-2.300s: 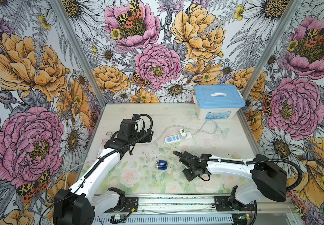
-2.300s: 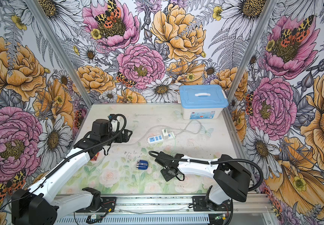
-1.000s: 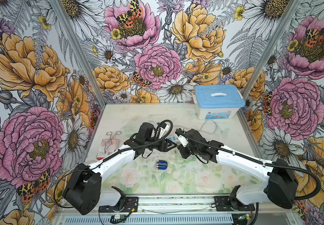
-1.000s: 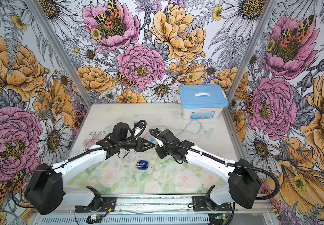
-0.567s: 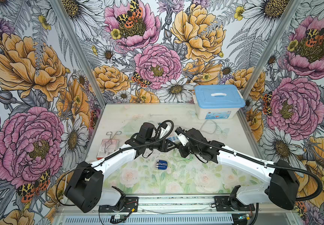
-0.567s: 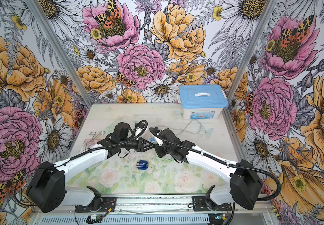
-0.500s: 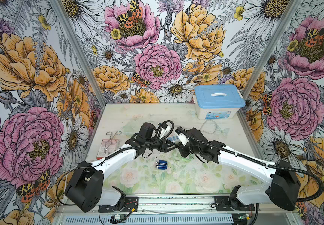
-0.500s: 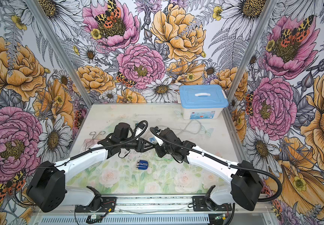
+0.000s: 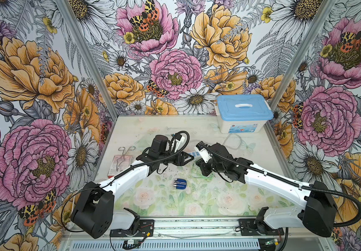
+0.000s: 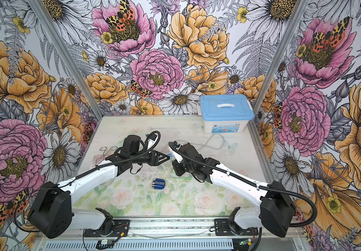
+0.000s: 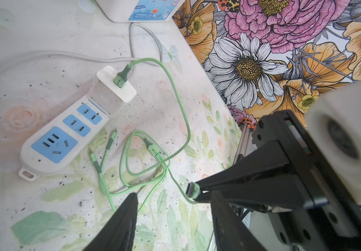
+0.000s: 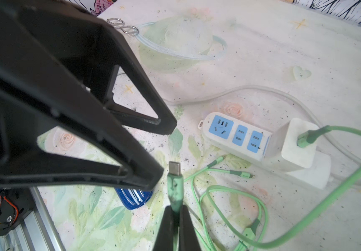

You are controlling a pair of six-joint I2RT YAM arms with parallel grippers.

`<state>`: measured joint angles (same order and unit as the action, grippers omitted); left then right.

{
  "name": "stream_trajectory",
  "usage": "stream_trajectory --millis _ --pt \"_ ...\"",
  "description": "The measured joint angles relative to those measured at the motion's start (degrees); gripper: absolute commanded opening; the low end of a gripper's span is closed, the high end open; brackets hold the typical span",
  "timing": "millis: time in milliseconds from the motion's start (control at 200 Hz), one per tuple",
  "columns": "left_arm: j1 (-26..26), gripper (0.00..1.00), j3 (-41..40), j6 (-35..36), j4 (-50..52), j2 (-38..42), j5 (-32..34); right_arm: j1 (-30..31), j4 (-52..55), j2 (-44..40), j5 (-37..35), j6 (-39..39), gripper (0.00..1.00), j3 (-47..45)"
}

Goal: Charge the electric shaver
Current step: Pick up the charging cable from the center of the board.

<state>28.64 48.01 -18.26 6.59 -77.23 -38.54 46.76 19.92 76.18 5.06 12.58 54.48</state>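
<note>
Plug [image 12: 174,168] pinched in right gripper [image 12: 175,208], tip raised off worktop [image 9: 144,128], likely for mating. Beside it left gripper [image 12: 164,154], jaws apart, empty, probably to steady plug or fetch shaver [image 9: 180,184]. Shaver lies loose mid-worktop toward front edge. Cable [image 11: 185,121] far end in charger [image 11: 114,87].

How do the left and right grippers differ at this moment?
The left gripper has its fingers spread apart; the right gripper has its fingers pinched together. The left gripper holds nothing, while the right gripper clamps the green cable's plug. Both hang above the table, tips close together, and neither touches the electric shaver.
</note>
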Motion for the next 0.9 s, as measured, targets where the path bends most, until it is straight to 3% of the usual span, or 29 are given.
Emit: stream_trajectory --millis 901 --pt "0.4 0.25 0.0 -1.1 -5.2 -1.5 -5.0 0.0 -1.8 0.0 0.3 0.0 0.0 0.0"
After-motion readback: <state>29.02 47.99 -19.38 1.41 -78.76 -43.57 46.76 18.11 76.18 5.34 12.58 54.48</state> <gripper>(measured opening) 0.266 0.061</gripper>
